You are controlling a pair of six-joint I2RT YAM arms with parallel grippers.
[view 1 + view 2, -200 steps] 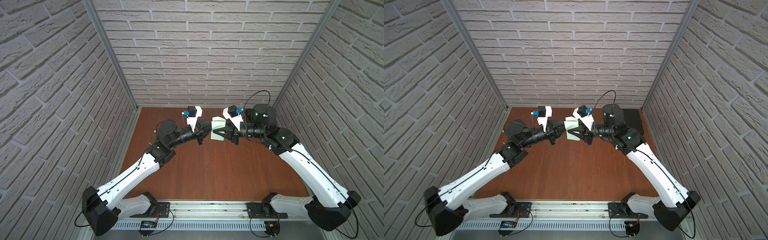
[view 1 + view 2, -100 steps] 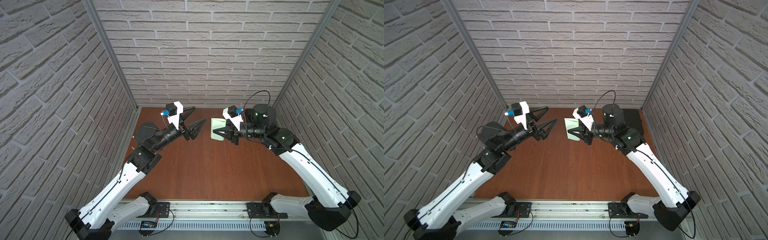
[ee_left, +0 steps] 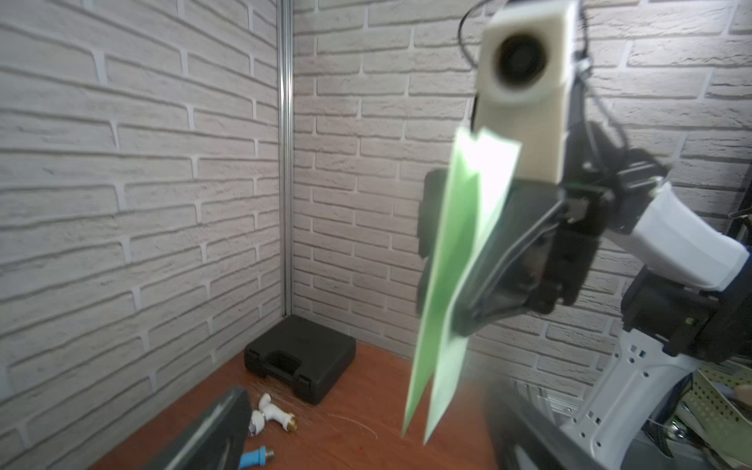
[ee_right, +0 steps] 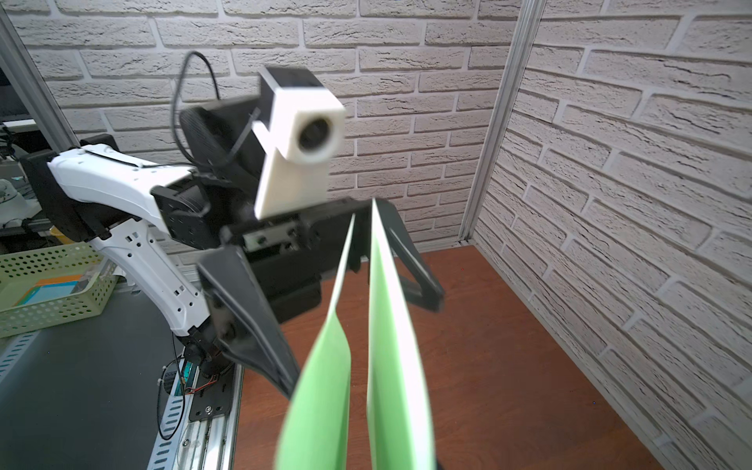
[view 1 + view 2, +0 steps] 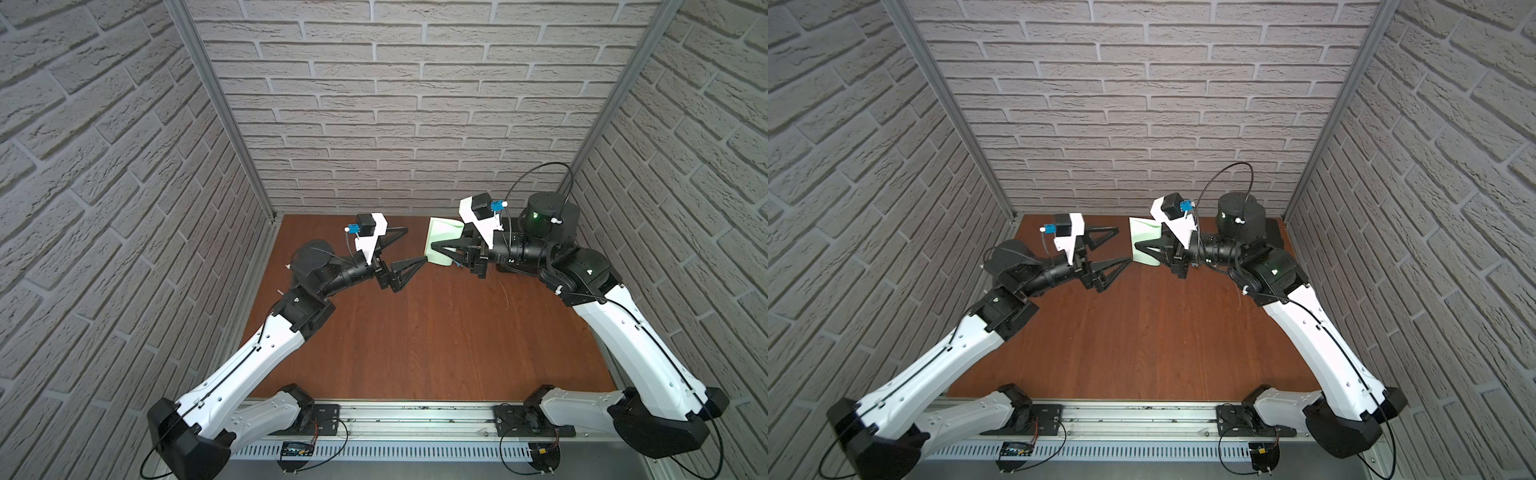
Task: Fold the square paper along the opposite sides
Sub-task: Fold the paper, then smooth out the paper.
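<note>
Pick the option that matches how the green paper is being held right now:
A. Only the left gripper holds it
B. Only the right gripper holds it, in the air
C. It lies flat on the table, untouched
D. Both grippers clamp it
B: the right gripper is shut on the square paper, while the left gripper stands open beside it.

You have a closed black plastic case (image 3: 300,358) on the brown wooden tabletop (image 3: 358,423) in the brick-walled corner. White plastic pipe fittings (image 3: 270,417) lie near it. A pale green perforated basket (image 4: 53,280) sits off the table.

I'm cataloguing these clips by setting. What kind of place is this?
Probably a robotics lab test cell: a wooden tabletop boxed in by brick-pattern wall panels, two arms bolted to a metal rail, and a green basket beyond it.
</note>
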